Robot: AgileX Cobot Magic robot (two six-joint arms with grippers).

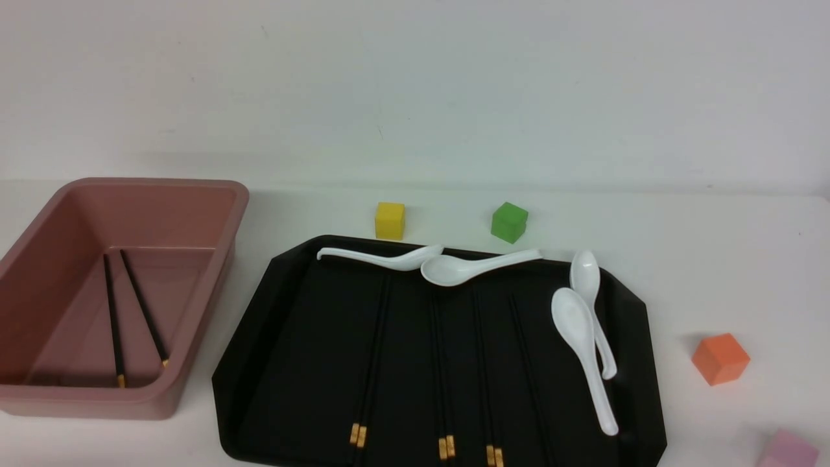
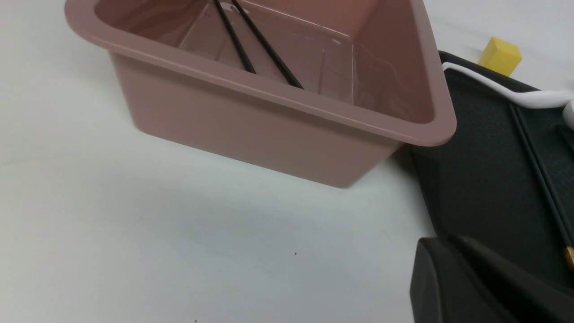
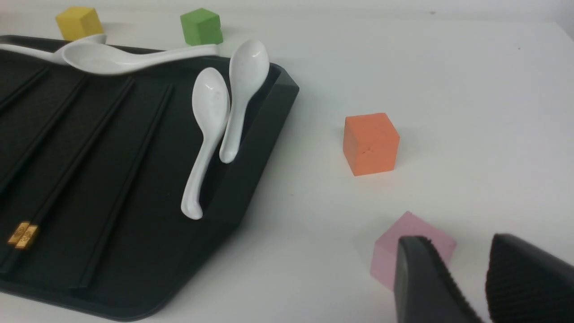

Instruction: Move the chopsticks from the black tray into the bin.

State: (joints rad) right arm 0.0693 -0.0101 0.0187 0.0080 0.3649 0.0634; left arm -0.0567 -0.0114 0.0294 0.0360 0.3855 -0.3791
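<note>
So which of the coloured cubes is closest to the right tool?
The pink cube, right behind the right tool; orange, green and yellow sit farther off.

We see four glossy white plastic soup spoons: two w/ bowls overlapping at the far side, two lying side by side on the right. On the white surface: small yellow cube & green cube at the back, well apart; orange cube right; pale pink cube nearest us, right.
</note>
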